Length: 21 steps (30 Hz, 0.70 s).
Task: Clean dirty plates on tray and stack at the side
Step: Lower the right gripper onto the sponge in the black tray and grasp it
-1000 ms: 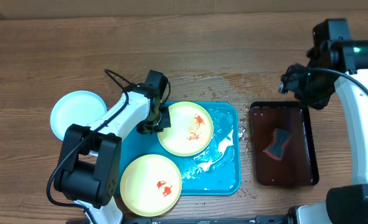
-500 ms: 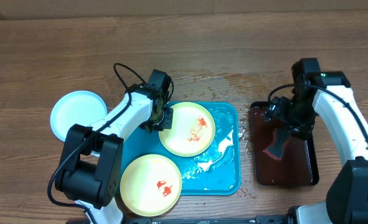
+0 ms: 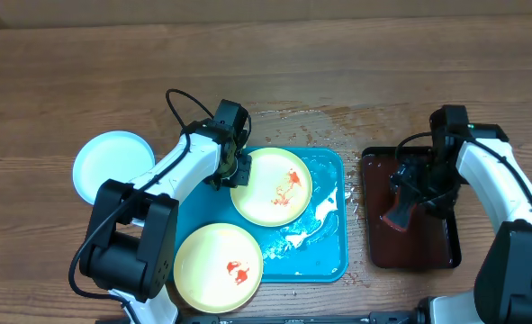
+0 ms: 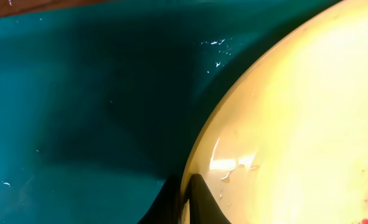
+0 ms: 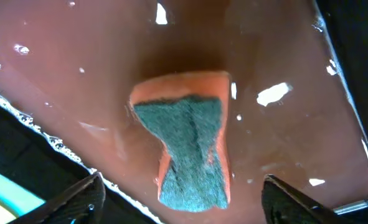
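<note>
Left claw (image 3: 236, 171) is pinched on the left rim of the upper plate (image 3: 272, 185), fingertips (image 4: 199, 202) closed over its edge. This is likely to steady it on the tray (image 3: 329, 256) for scrubbing.

Red smears show on it and on the lower plate (image 3: 219, 266), which overhangs the tray's front edge.

White plate (image 3: 112, 166) sits off-tray at left and looks clean, probably the start of the stack.

Right claw (image 5: 180, 185) is wide open and empty, poised over the sponge (image 5: 190, 149) in the wet brown tray (image 3: 374, 256), seemingly to grab it.
</note>
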{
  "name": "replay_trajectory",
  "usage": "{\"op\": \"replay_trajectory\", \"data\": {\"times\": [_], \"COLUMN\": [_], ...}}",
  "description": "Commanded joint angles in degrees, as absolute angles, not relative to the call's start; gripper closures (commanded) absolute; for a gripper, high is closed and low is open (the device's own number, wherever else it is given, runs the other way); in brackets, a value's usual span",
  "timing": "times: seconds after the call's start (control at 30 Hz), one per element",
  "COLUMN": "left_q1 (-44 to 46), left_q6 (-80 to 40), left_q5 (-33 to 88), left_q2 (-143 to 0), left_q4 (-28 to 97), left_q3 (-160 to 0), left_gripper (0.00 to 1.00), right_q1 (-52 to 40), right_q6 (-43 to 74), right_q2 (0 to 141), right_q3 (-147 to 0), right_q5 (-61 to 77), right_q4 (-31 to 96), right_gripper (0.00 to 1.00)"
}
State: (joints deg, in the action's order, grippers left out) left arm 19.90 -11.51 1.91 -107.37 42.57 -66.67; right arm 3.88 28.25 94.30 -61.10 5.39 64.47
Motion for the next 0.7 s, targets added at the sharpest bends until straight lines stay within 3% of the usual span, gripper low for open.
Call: {"op": "replay_trajectory", "data": {"times": [0.0,0.27,0.37,0.4,0.43,0.5,0.53,0.6,0.63,0.67], "left_q1": [20.27,20.27,20.27,20.27,20.27,20.27,20.27,20.27,20.27,20.27], "left_q6": [-10.24,-8.71,-8.73,-8.73,-8.75,-8.73,-8.73,-8.73,-8.73,-8.73], "left_q5": [0.23,0.23,0.23,0.23,0.25,0.23,0.23,0.23,0.25,0.25], "left_q2": [-109.38,-109.38,-109.38,-109.38,-109.38,-109.38,-109.38,-109.38,-109.38,-109.38], "left_q4": [41.71,41.74,41.71,41.71,41.71,41.74,41.76,41.87,41.87,41.87], "left_q3": [-65.32,-65.32,-65.32,-65.32,-65.32,-65.32,-65.32,-65.32,-65.32,-65.32], "left_gripper": [0.96,0.96,0.96,0.96,0.96,0.96,0.96,0.96,0.96,0.96], "right_q1": [3.99,3.99,3.99,3.99,3.99,3.99,3.99,3.99,3.99,3.99], "right_q6": [27.49,26.00,25.45,25.45,25.47,25.47,25.47,25.45,25.45,25.45], "right_q2": [93.95,93.95,93.95,93.95,93.95,93.95,93.95,93.95,93.95,93.95], "right_q3": [-58.74,-54.68,-54.68,-54.68,-54.68,-54.68,-54.68,-54.68,-54.68,-54.68], "right_q5": [6.42,11.29,11.22,11.25,11.25,11.25,11.22,11.20,11.20,11.18], "right_q4": [62.48,55.99,55.70,55.59,55.53,55.37,55.35,55.53,55.66,55.81], "right_gripper": [0.20,0.29,0.51,0.62,0.82,0.92,0.92,0.83,0.75,0.59]}}
